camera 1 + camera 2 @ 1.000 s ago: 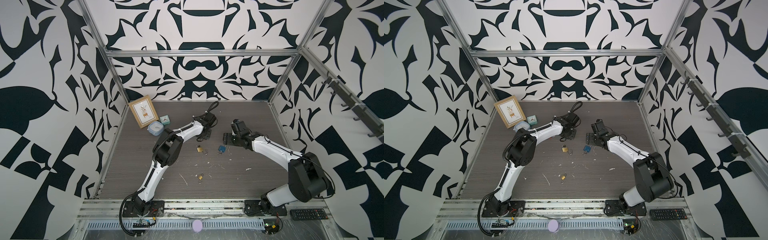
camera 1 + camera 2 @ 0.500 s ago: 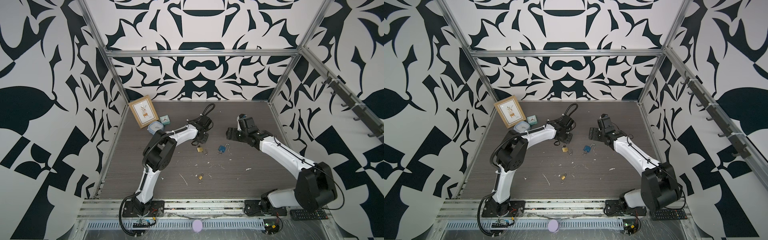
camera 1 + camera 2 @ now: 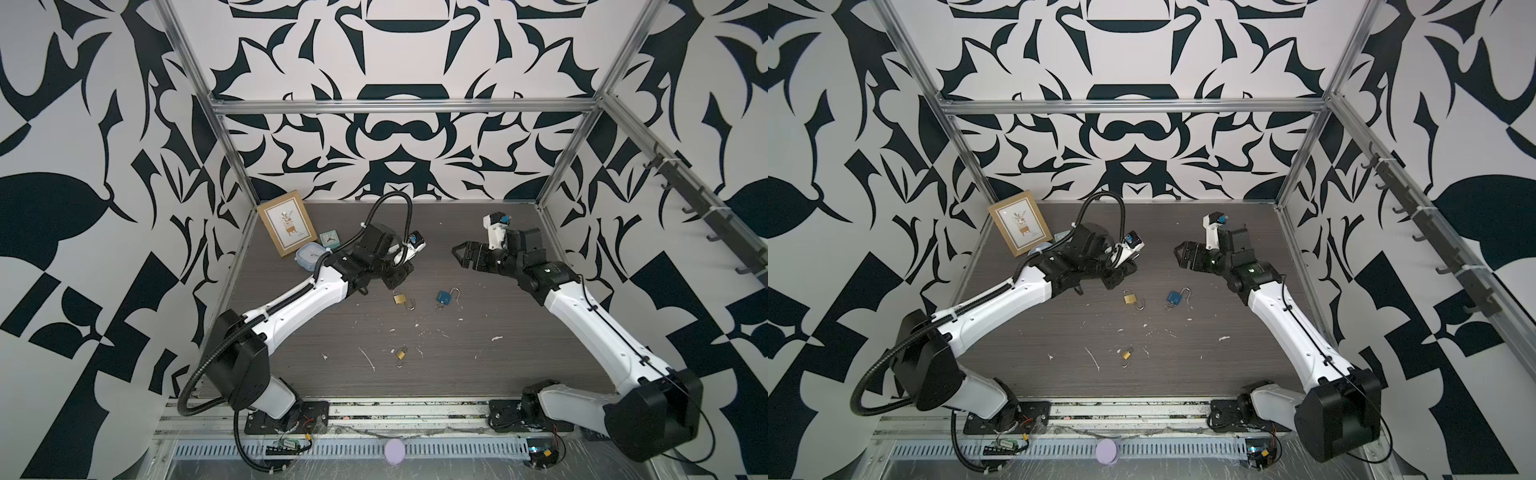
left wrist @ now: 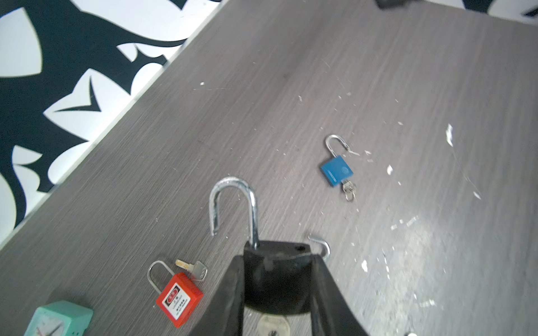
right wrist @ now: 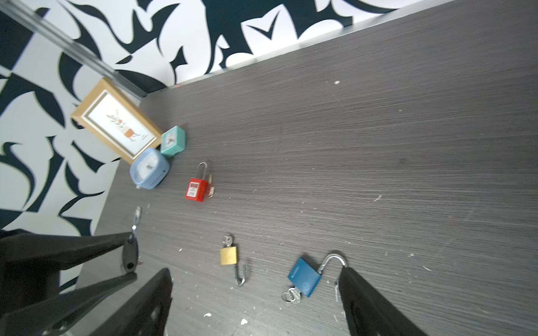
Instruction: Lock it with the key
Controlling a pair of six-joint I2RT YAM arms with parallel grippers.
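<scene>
Black padlock (image 4: 276,279) pinched in left gripper (image 3: 397,277) near frame centre, shackle open; right gripper (image 3: 458,254) gaping, empty. Could twist loose under torque on key (image 4: 273,327).

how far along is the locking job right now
Done: only the red padlock looks shut. In hand: the left gripper grips a black padlock, shackle open, key seemingly in its base; the right gripper is open and empty. Left: close that shackle, then the blue padlock and brass padlock, both open.
</scene>
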